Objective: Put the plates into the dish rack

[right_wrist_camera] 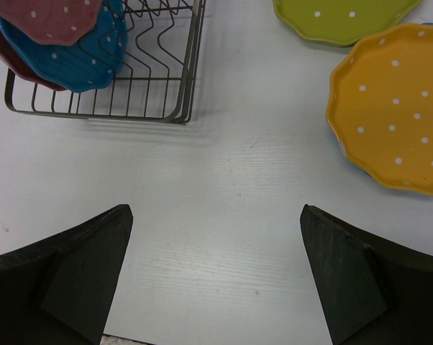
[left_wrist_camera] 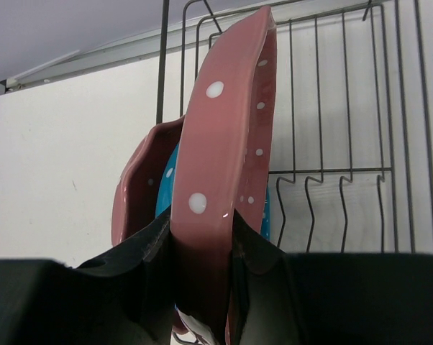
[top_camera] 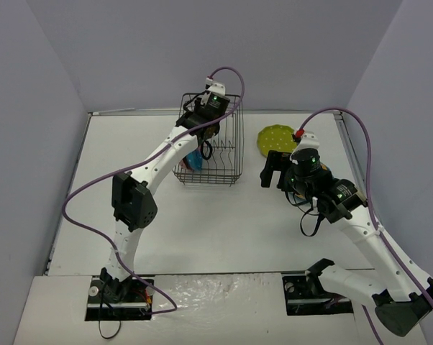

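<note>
My left gripper [left_wrist_camera: 202, 219] is shut on the rim of a pink plate [left_wrist_camera: 227, 129] and holds it on edge inside the black wire dish rack [left_wrist_camera: 346, 180]. A second pink plate [left_wrist_camera: 134, 194] and a blue plate [left_wrist_camera: 169, 183] stand just behind it. In the top view the left gripper [top_camera: 204, 138] reaches down into the rack [top_camera: 231, 154]. My right gripper [right_wrist_camera: 216, 273] is open and empty above bare table, right of the rack [right_wrist_camera: 152, 79]. An orange plate [right_wrist_camera: 396, 108] and a lime green plate [right_wrist_camera: 346, 18] lie flat ahead to its right.
The lime green plate [top_camera: 276, 138] lies right of the rack, just beyond my right gripper [top_camera: 272, 172]. The right part of the rack shows several free prongs [left_wrist_camera: 310, 208]. Grey walls close the table at the back and both sides.
</note>
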`<state>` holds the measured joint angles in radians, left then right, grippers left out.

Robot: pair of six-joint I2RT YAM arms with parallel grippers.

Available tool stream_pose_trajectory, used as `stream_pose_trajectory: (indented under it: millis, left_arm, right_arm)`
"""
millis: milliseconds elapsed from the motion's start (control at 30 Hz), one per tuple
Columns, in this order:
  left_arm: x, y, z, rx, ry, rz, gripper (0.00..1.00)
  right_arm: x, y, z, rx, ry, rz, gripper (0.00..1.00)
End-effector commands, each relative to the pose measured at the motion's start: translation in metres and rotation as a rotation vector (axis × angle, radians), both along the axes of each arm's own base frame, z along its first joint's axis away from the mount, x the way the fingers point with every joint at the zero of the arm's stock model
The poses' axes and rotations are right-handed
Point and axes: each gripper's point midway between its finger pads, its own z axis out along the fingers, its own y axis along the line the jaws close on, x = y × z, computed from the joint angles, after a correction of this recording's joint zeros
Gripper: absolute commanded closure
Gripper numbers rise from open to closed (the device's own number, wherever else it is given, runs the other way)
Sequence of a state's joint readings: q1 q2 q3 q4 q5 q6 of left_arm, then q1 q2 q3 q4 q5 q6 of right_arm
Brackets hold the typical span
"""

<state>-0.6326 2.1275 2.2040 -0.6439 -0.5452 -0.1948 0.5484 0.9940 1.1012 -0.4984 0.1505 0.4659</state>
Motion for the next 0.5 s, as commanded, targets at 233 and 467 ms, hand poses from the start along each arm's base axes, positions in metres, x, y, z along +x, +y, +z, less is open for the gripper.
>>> stream_pose_trajectory:
  millis: [233,467]
  left_arm:
    - [0.003,0.020,0.099,-0.114,-0.243,0.066,1.00]
    - [0.006,0.006,0.055,-0.133,-0.148,0.051,1.00]
  right_arm:
    - [0.009,-0.005,-0.002,-0.028,-0.018,-0.022,0.00]
    - [0.008,-0.007,-0.006,-0.031,-0.011,-0.027,0.00]
